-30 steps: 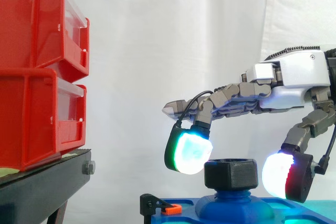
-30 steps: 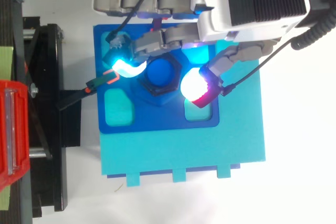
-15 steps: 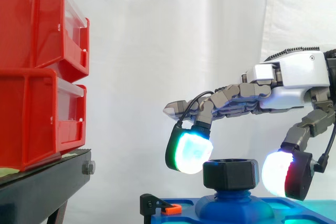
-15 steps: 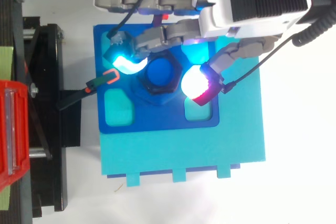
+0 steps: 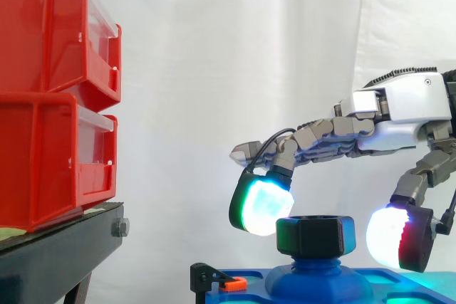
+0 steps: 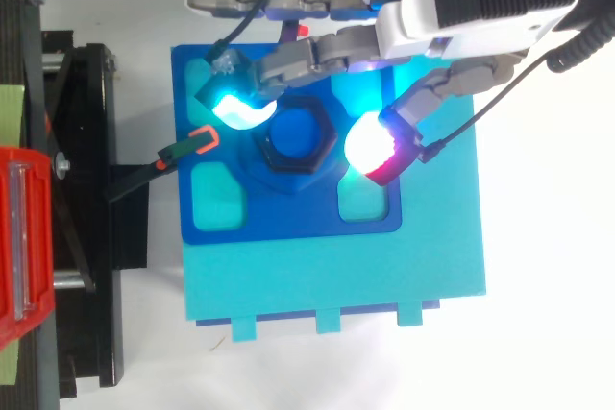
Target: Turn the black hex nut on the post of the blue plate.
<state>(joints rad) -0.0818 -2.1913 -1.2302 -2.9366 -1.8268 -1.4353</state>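
The black hex nut (image 5: 315, 236) sits on the blue post (image 5: 318, 276) in the middle of the blue plate (image 6: 288, 220). From above, the nut (image 6: 269, 155) rings the round blue post top (image 6: 293, 133). My hand (image 5: 399, 108) reaches in from the right above the nut, open, with fingers spread to either side. One cyan-green glowing fingertip (image 5: 260, 208) hangs just left of and above the nut. The white-and-red thumb pad (image 5: 395, 240) stands to the nut's right with a small gap. Only the fingertip touches the nut.
Two stacked red bins (image 5: 50, 97) rest on a black stand (image 5: 64, 247) at the left. An orange-tipped black clip (image 6: 197, 141) juts from the plate's left edge. The plate lies on a teal base (image 6: 336, 280) and has shallow recesses (image 6: 216, 194).
My hand has shifted slightly right. The thumb pad has drawn away from the nut's right side, and the fingertip has moved a little to the right.
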